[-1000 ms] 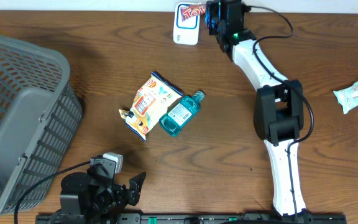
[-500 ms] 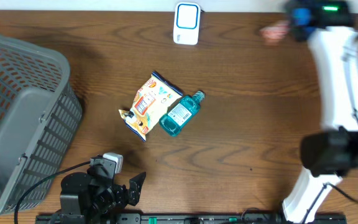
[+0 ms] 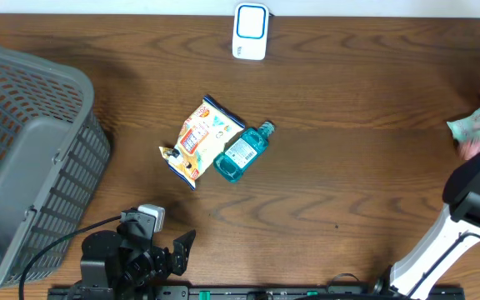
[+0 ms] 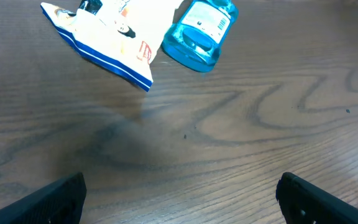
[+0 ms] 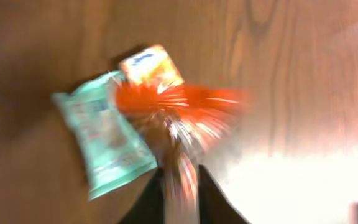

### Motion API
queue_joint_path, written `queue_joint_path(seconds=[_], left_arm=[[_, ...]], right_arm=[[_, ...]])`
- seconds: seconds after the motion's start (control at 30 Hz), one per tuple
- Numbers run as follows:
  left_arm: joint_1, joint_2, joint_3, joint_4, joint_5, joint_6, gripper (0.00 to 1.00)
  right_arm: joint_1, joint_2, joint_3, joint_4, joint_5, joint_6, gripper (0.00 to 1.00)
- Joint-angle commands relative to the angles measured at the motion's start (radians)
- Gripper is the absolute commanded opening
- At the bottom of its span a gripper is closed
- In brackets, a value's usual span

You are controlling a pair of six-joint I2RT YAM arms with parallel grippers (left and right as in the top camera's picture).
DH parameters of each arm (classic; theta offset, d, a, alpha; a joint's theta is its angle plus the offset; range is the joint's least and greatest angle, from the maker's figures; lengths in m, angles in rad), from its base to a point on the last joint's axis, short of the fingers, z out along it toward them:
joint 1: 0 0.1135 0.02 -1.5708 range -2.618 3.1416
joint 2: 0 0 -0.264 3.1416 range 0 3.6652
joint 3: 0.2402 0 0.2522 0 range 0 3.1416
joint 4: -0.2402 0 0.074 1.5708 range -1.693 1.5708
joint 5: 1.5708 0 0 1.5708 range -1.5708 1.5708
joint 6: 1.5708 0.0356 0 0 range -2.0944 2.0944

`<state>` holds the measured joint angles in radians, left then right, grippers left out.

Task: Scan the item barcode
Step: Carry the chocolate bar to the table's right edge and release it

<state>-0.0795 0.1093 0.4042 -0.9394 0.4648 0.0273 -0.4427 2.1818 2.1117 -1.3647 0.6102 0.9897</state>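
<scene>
The left arm [image 3: 123,258] sits folded low at the near edge of the table. The left gripper [image 4: 182,205] points forward, its jaws spread wide, and both dark fingers [image 4: 48,202] show at the bottom corners of the wrist view. The right arm [image 3: 440,250] reaches up along the far right edge. The right gripper [image 5: 180,186] is smeared by motion, so the set of its jaws is unreadable.

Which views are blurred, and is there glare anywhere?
Right wrist view: heavy motion blur smears the red packet, and glare whitens the table at lower right. Overhead view: sharp, except the right arm at the edge. Left wrist view: clear, the blue bottle shows its label.
</scene>
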Motion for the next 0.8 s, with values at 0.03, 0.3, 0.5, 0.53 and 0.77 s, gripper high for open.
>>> queue_joint_path(seconds=[0.03, 0.3, 0.5, 0.53, 0.77], left_arm=[[0.002, -0.003, 0.009, -0.002, -0.005, 0.010, 0.98], [0.002, -0.003, 0.009, -0.002, -0.005, 0.010, 0.98], [0.002, -0.003, 0.009, -0.002, -0.005, 0.010, 0.98], [0.002, -0.003, 0.009, -0.003, -0.005, 0.010, 0.98], [0.002, -0.003, 0.009, -0.003, -0.005, 0.010, 0.98]], right_arm=[[-0.062, 0.009, 0.005, 0.000, 0.079, -0.045, 0.14], [-0.067, -0.053, 0.037, 0.002, -0.219, -0.163, 0.52], [0.010, -0.089, 0.035, -0.126, -0.898, -0.189, 0.53], [0.033, -0.087, 0.031, -0.151, -0.958, -0.198, 0.51], [0.343, -0.087, 0.004, -0.186, -0.983, -0.214, 0.88]])
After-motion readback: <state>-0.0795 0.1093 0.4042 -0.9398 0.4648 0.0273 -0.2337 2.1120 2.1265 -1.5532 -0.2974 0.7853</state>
